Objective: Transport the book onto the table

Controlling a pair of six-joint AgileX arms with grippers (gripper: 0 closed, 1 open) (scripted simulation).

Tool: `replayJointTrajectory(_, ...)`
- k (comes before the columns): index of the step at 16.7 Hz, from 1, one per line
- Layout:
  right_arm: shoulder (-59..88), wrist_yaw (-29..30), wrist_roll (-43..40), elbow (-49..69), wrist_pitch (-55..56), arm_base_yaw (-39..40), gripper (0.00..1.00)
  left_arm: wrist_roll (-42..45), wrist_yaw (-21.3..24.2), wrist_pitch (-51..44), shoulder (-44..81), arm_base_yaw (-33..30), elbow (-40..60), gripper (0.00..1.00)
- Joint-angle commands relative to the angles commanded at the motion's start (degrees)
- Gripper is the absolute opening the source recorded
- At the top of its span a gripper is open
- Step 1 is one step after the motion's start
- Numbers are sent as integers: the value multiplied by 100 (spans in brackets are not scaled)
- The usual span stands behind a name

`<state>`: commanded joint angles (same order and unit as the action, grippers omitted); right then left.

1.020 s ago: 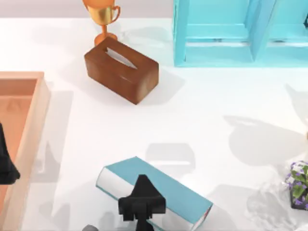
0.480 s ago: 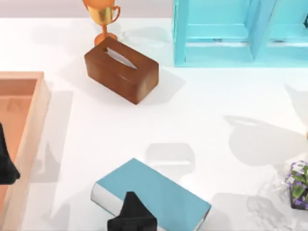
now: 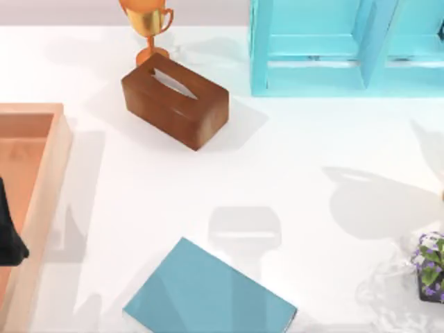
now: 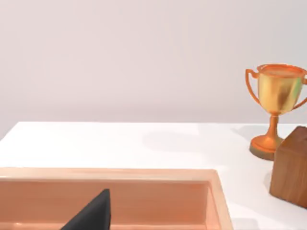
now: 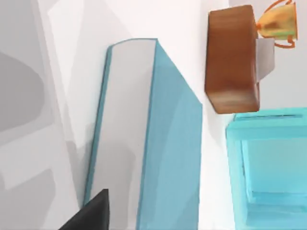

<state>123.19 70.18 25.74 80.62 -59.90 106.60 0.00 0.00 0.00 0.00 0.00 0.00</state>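
The teal-blue book [image 3: 208, 295] lies flat on the white table [image 3: 312, 152] at the near middle, with nothing touching it. In the right wrist view its cover [image 5: 168, 158] and white page edges face the camera. My right gripper [image 5: 91, 215] shows as one black fingertip, drawn back from the book's page side, open and holding nothing. My left gripper [image 3: 8, 239] is parked over the wooden tray at the left edge, and its dark tip [image 4: 91, 215] hangs above the tray floor, open.
A brown tissue box [image 3: 175, 100] sits at the back left with a gold trophy [image 3: 147, 24] behind it. The turquoise shelf unit [image 3: 347, 45] stands at the back right. The wooden tray [image 3: 48, 180] lines the left side. A potted plant [image 3: 430, 267] is at the right edge.
The right gripper has let go of the book and pulled back out of the top view toward the near edge. The book has tipped down to lie flat. The left arm has not moved.
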Motion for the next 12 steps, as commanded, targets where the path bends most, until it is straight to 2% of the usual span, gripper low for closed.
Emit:
replayJointTrajectory(3, 343, -138, 1292, 461, -1493, 293, 100, 0, 0, 0, 0, 0, 0, 100)
replayJointTrajectory(6, 698, -256, 2207, 761, -2727, 384, 100, 0, 0, 0, 0, 0, 0, 100)
replayJointTrajectory(9, 967, -364, 2651, 920, -3446, 346, 100, 0, 0, 0, 0, 0, 0, 100)
replayJointTrajectory(12, 1048, -405, 2738, 962, -3628, 317, 100, 0, 0, 0, 0, 0, 0, 100)
